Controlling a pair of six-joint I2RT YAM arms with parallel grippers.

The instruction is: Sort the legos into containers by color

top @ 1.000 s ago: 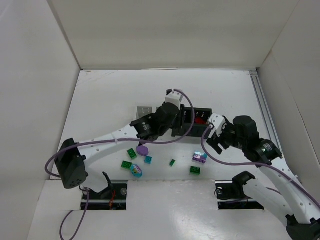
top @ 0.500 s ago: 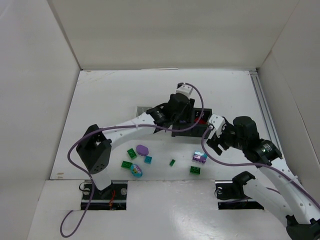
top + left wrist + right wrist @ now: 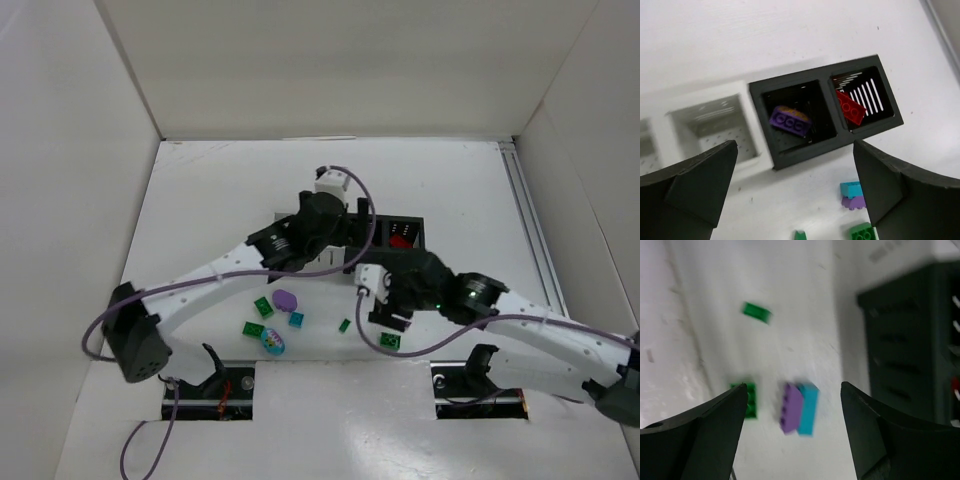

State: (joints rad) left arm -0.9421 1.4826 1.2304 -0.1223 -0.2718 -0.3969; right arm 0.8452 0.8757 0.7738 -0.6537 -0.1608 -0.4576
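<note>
The left gripper (image 3: 794, 165) is released, its fingers (image 3: 700, 185) spread wide with nothing between them, and it hovers above the black container (image 3: 805, 156) near the middle of the table (image 3: 220, 200). Directly under it a purple brick (image 3: 790, 121) lies tilted in that container's left compartment, and a red brick (image 3: 850, 107) lies on the slotted floor of the right compartment. A white container (image 3: 752, 150) stands against the black one's left side. The right gripper (image 3: 794, 390) is also released and holds nothing. It hangs low over the table on the near side of the black container. Under its gap lies a purple-and-teal pair (image 3: 799, 407), two small bricks pressed side by side on the table. Just beside the pair sits a green brick (image 3: 749, 400), partly hidden behind one finger, and a small green piece (image 3: 757, 312) lies apart from them. In the overhead view more loose legos lie to the left, between the containers and the table's near edge. A purple rounded piece (image 3: 286, 299) and a teal brick (image 3: 297, 319) lie close together. A second green brick (image 3: 263, 307) and a third green brick (image 3: 250, 328) lie just left of those. A rounded teal piece (image 3: 272, 342) lies closest to the near edge.
</note>
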